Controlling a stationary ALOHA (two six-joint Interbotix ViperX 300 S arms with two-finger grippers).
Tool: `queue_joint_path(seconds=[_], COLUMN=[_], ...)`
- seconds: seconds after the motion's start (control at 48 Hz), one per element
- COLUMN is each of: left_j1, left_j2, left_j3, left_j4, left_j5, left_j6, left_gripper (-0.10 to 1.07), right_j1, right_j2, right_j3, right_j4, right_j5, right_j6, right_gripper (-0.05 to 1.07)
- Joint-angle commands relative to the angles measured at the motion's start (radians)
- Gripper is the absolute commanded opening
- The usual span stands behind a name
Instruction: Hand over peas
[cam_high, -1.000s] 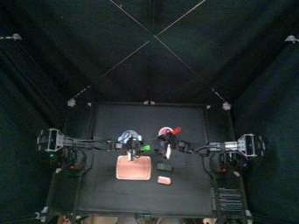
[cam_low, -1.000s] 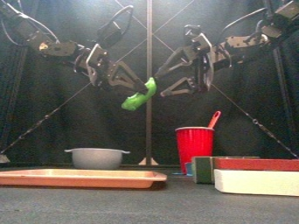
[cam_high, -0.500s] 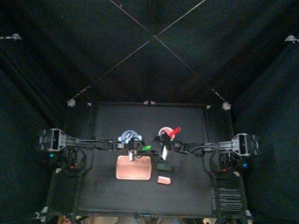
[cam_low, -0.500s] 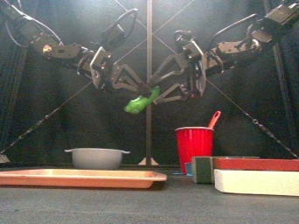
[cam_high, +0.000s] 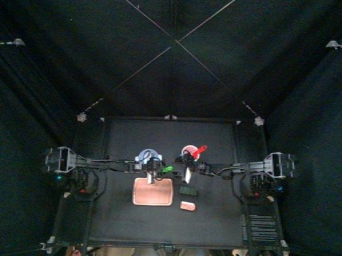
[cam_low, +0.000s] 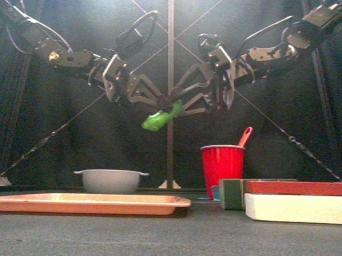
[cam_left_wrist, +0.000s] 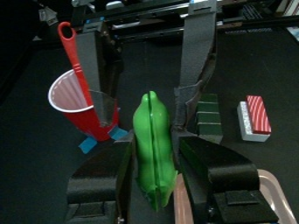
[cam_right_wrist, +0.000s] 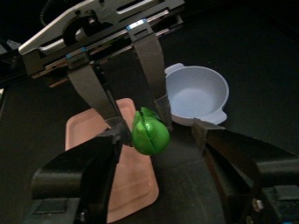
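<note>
The peas (cam_low: 162, 118) are a small bright green pod held in the air above the table's middle. My left gripper (cam_low: 154, 110) is shut on the pod; in the left wrist view (cam_left_wrist: 153, 156) its jaws press both sides of the peas (cam_left_wrist: 152, 144). My right gripper (cam_low: 189, 101) comes in from the right, and its open jaws stand on either side of the pod's other end without pressing it. In the right wrist view, the peas (cam_right_wrist: 149, 132) sit between my spread right jaws (cam_right_wrist: 155, 134). The top view shows the peas (cam_high: 170, 172) as a green speck between both arms.
A salmon-pink board (cam_low: 94, 204) lies at the front left, with a grey bowl (cam_low: 111, 180) behind it. A red cup (cam_low: 222, 172) with a red spoon stands right of the middle. A green block (cam_low: 231, 192) and a red-topped white block (cam_low: 294, 203) lie at the front right.
My right gripper has moved left, closing in on the pod with its jaws open. The pod in my left gripper has sunk and tilted a little.
</note>
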Motion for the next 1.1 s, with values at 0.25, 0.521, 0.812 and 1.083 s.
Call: queue_joint_path(seconds=[0.25,0.521,0.812,1.083], left_j1=[0.005,0.003,0.005,0.005], left_j2=[-0.005,-0.005,-0.006,-0.018], left_j3=[-0.021,-0.02,-0.015,0.0], left_j4=[-0.002,-0.002,-0.009,-0.048], left_j5=[-0.014,-0.012,-0.014,-0.043], left_j6=[-0.002,-0.002,-0.003,-0.003], left_gripper=[0.56,0.56,0.65,0.89], right_j1=[-0.003,-0.002,-0.002,-0.003], right_j2=[-0.012,-0.012,-0.023,-0.046], right_j3=[-0.014,-0.014,-0.008,0.009], right_j4=[-0.002,-0.002,-0.002,-0.002], right_j5=[-0.005,-0.005,-0.005,-0.005], right_j6=[-0.002,-0.003,-0.003,-0.003], right_gripper=[0.77,0.65,0.64,0.64])
